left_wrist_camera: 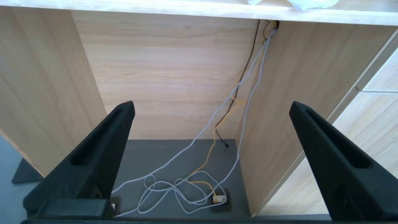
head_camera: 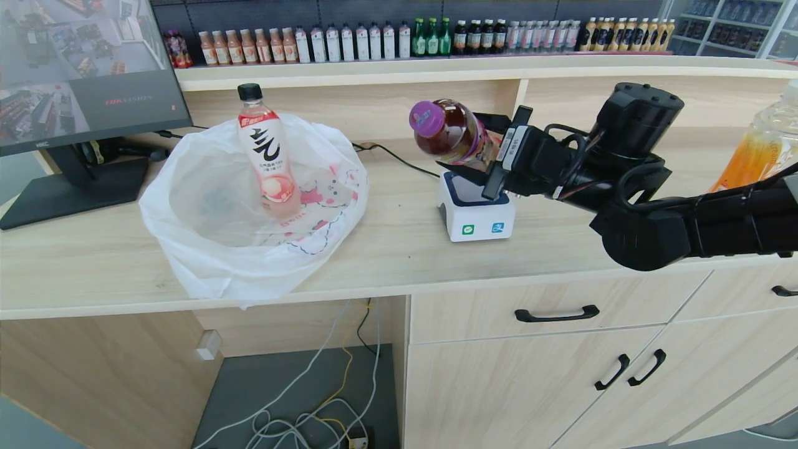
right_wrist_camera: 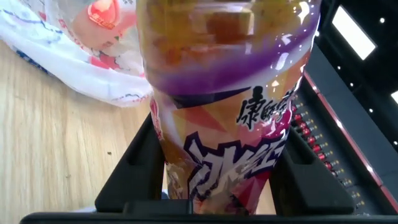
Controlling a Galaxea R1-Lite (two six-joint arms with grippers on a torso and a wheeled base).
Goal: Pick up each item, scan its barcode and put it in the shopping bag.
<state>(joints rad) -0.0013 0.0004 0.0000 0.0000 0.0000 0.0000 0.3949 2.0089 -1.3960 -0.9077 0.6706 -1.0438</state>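
The purple-capped bottle (head_camera: pixel 452 134) lies tilted in the air just above the white scanner (head_camera: pixel 477 215), with the right pincer (head_camera: pixel 475 144) clenched around its body. On the table (head_camera: pixel 399 262) nearby sits the white shopping bag (head_camera: pixel 187 218) with a pink bottle (head_camera: pixel 269 162) upright inside. The left pincer (left_wrist_camera: pixel 212 112) hangs released below the tabletop.

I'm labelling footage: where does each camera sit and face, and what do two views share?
Head view: on the head, looking down at counter, shopping bag, scanner; right arm shows.
Left wrist view: below the countertop, facing cables; open left gripper shows.
Right wrist view: faces the purple-capped bottle clamped in the right gripper.
Shared: head and right wrist show bottle and bag.
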